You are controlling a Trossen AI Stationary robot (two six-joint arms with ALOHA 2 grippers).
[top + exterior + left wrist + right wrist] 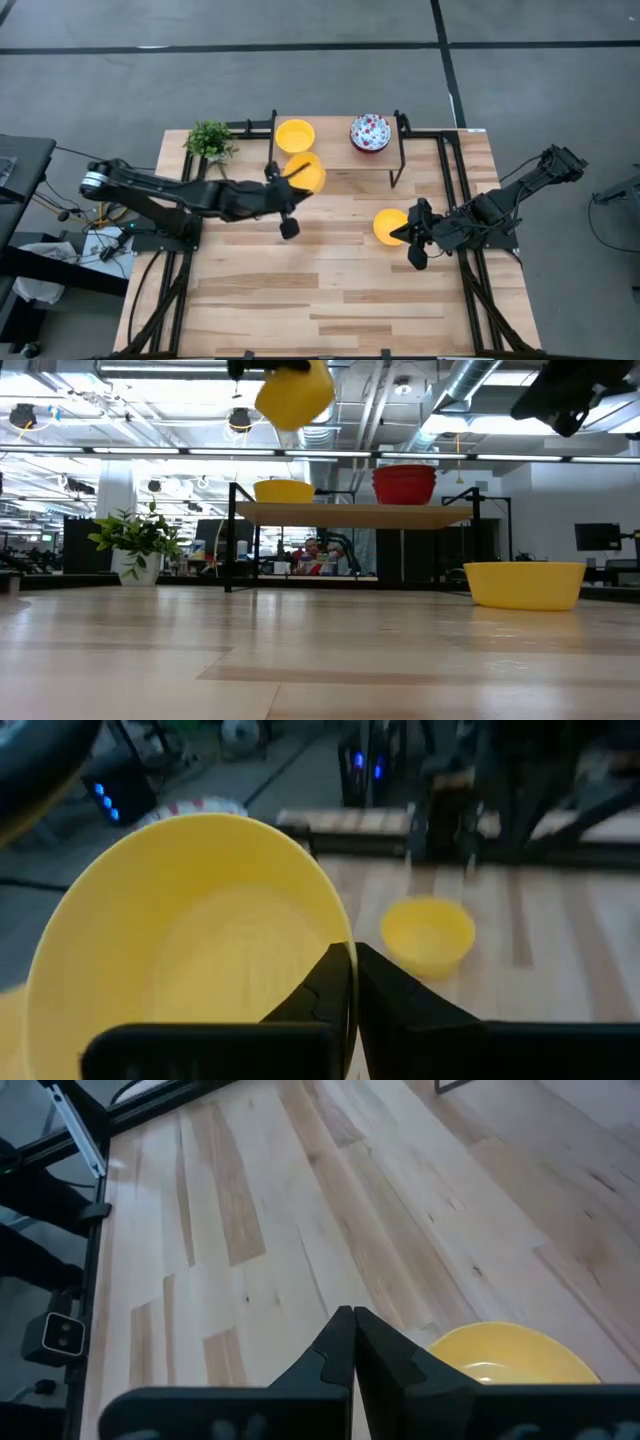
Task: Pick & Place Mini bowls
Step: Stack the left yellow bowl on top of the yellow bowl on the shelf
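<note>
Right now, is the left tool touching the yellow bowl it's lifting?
Touching: the left wrist view shows the left tool pinching the raised yellow bowl at its rim.

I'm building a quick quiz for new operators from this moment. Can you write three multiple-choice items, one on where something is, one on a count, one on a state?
1. Where does the speckled bowl sit?
A. on the raised shelf
B. on the table beside the plant
C. in the right gripper

2. How many yellow bowls show in the view from above?
A. one
B. three
C. five

3. What is the left gripper doing?
A. hanging open over a bare table
B. shut on the rim of a yellow bowl, held in the air
C. pressing a bowl flat on the table

Answers:
1 A, it stands on the shelf next to a yellow bowl.
2 B, one on the shelf, one lifted, one on the table by the right gripper.
3 B, the low view shows that bowl well above the table, and the left wrist view shows fingers pinched on its rim.
</note>
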